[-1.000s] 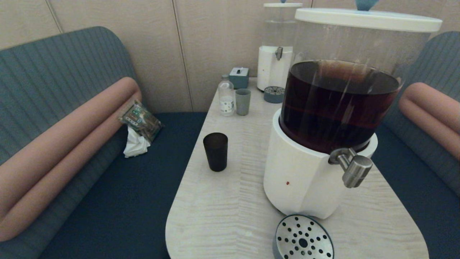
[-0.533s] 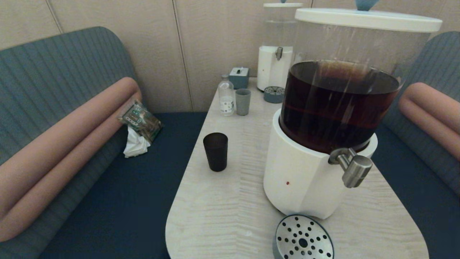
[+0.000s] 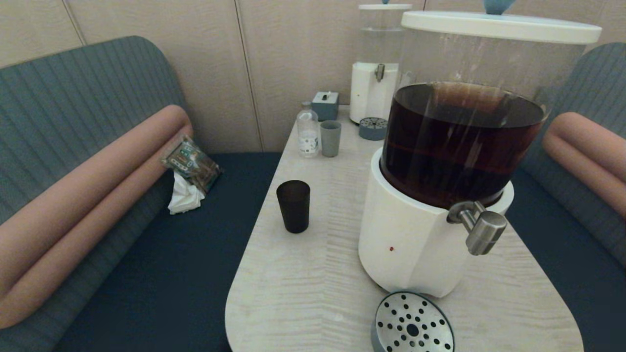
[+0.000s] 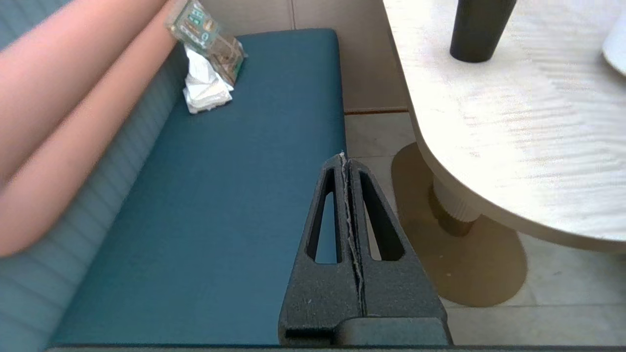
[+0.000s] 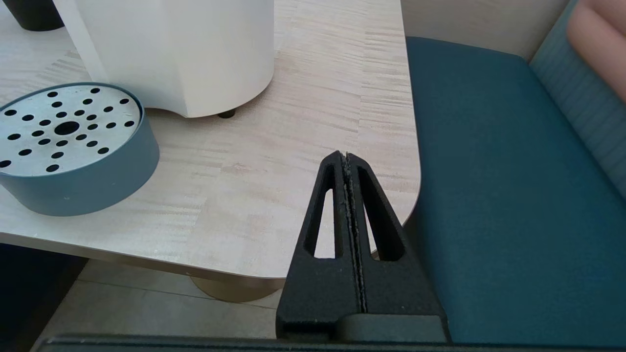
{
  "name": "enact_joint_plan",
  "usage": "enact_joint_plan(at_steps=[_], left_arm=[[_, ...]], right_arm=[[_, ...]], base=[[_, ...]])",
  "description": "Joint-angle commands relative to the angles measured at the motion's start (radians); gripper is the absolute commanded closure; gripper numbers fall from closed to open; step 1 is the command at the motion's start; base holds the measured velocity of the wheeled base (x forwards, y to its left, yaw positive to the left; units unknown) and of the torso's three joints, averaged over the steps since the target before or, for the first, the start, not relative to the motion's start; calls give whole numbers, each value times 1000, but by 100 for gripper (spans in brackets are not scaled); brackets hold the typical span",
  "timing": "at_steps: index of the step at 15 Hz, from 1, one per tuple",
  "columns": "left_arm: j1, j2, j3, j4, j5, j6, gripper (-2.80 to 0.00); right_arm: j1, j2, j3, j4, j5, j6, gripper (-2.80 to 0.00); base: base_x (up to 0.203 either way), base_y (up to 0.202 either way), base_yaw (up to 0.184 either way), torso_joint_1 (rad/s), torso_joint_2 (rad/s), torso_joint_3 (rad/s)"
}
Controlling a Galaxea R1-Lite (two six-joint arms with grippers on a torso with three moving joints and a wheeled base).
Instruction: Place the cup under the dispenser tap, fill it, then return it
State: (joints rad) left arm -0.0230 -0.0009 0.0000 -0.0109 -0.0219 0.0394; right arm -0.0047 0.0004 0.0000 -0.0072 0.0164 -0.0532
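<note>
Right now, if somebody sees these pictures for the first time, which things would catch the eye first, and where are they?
The big dispenser on the table's right half dominates, its clear tank holding dark brown liquid above the dispenser tap. To its left the black cup stands alone. A perforated drip tray lies at the near edge.

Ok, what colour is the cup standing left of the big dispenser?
Matte black cup, clearest in the head view.
</note>
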Motion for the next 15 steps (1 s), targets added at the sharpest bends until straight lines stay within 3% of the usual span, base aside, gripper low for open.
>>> enact_joint_plan(at_steps=[1,15], left_arm=[[0,-2,0,0,0,-6,0],[0,-2,0,2,0,-6,0]], right_arm=[[0,0,3,0,0,-1,0],[0,0,3,0,0,4,0]], base=[[0,0,0,0,0,0],[0,0,0,0,0,0]])
